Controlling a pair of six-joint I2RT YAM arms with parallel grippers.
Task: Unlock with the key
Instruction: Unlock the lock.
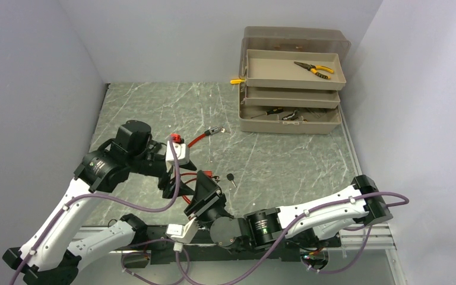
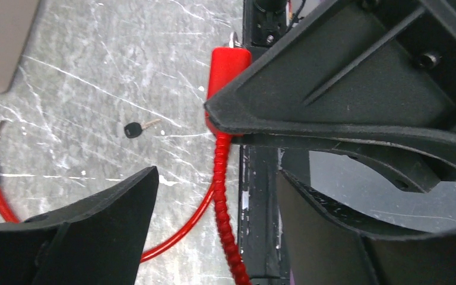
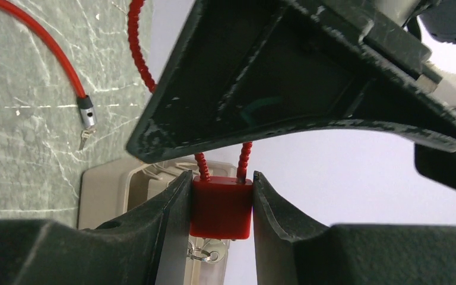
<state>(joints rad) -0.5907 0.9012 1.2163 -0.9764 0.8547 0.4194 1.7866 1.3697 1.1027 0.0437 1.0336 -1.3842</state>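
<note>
The right claw (image 3: 222,193) is clamped on the body of the red padlock (image 3: 221,214), raised above the counter (image 1: 285,160) at near centre. The left claw (image 2: 217,178) stands open and empty beside it. The key (image 1: 230,177) lies on the counter, near the lock's right.

Step in hand: bringing the left claw to the held lock. The next move calls for a pinch on its body with that claw, then aligning the blade with the keyhole.

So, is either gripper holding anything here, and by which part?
The right gripper clamps the red cable padlock by the two sides of its body. The left gripper is open, holding nothing.
</note>
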